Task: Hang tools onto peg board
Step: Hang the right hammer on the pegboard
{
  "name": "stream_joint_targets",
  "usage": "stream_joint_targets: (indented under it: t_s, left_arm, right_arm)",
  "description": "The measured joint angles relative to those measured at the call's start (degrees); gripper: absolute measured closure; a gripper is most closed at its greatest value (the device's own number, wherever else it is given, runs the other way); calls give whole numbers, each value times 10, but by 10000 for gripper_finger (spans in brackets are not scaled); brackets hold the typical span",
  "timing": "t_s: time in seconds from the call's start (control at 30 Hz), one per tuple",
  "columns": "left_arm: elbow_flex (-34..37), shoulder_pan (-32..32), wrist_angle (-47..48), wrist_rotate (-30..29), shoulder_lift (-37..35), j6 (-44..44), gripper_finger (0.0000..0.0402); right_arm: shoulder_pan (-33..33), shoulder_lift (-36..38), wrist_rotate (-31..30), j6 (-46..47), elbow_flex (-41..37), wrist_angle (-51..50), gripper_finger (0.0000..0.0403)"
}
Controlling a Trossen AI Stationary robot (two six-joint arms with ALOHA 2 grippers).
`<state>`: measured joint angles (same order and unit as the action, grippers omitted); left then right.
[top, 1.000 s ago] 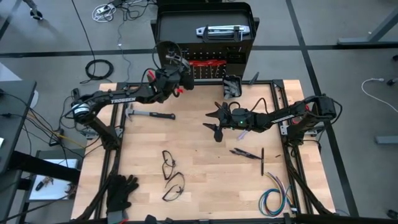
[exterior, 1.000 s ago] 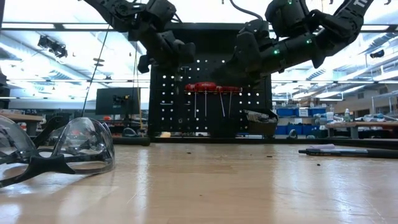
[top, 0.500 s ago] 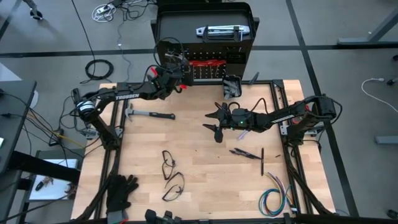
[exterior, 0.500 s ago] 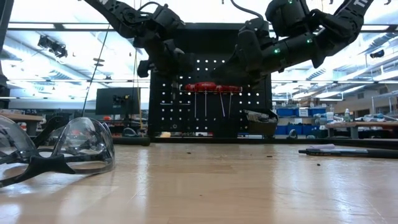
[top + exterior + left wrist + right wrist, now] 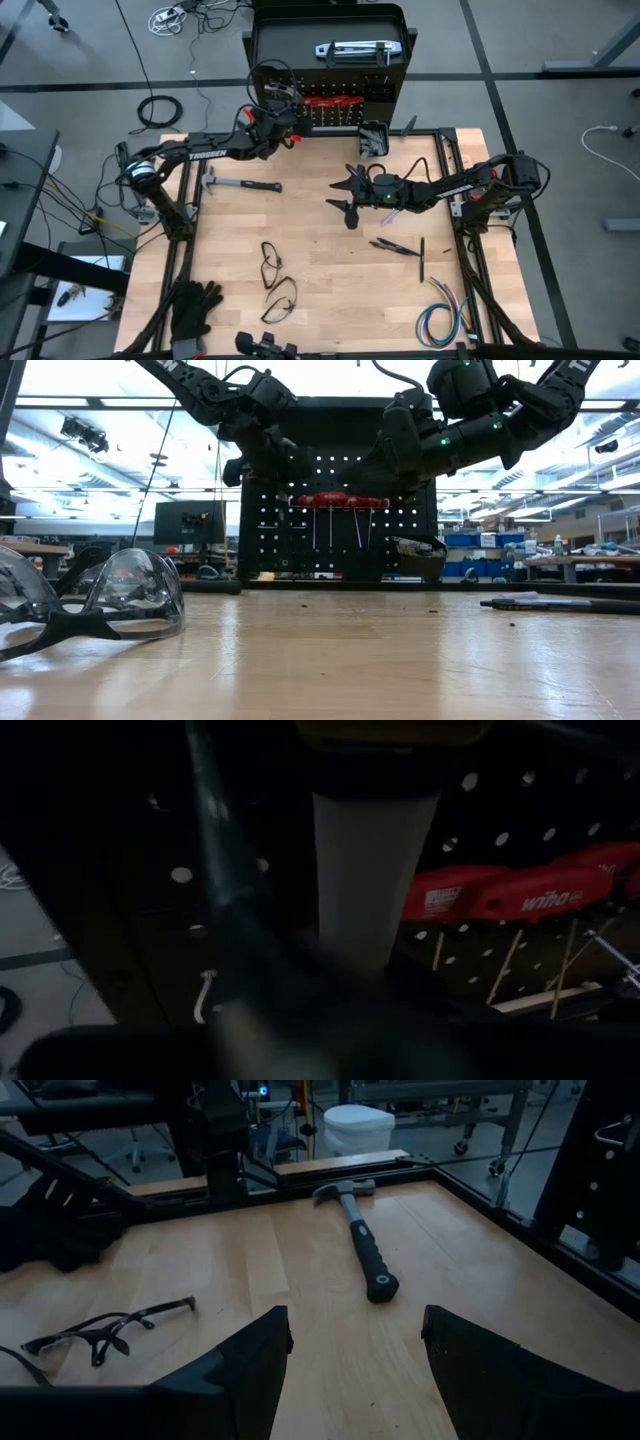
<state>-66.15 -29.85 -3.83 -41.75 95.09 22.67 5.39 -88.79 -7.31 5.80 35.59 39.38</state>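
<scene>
On the near part of the bench (image 5: 330, 300) lie black gloves (image 5: 195, 308), two pairs of clear glasses (image 5: 272, 268) and a bunch of coloured wires (image 5: 440, 322). In the middle, the right gripper (image 5: 345, 195) hangs above the wood with its fingers wide apart and nothing in them, and a hammer (image 5: 240, 184) lies flat off to its left. At the far edge the peg board (image 5: 330, 50) stands upright with red-handled tools (image 5: 335, 101) hanging on it, and the left gripper (image 5: 283, 108) is up against it just left of them, but I cannot tell how far its fingers are open.
</scene>
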Motion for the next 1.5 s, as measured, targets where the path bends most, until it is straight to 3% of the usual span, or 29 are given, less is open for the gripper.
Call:
stream_joint_targets:
  t_s: [0.57,0.93,1.2,1.5]
  left_arm:
    - [0,0,5,2,5,-30,296]
    - [1,14,52,-13,-2,-45,239]
    - [4,26,171,-13,-59,-38,197]
    - [3,66,311,-23,-106,-27,188]
  right_arm:
    - [0,0,0,-5,0,-1,165]
    - [0,0,6,-7,0,-5,165]
    - [0,0,10,-7,0,-8,165]
    - [0,0,11,-2,0,-21,165]
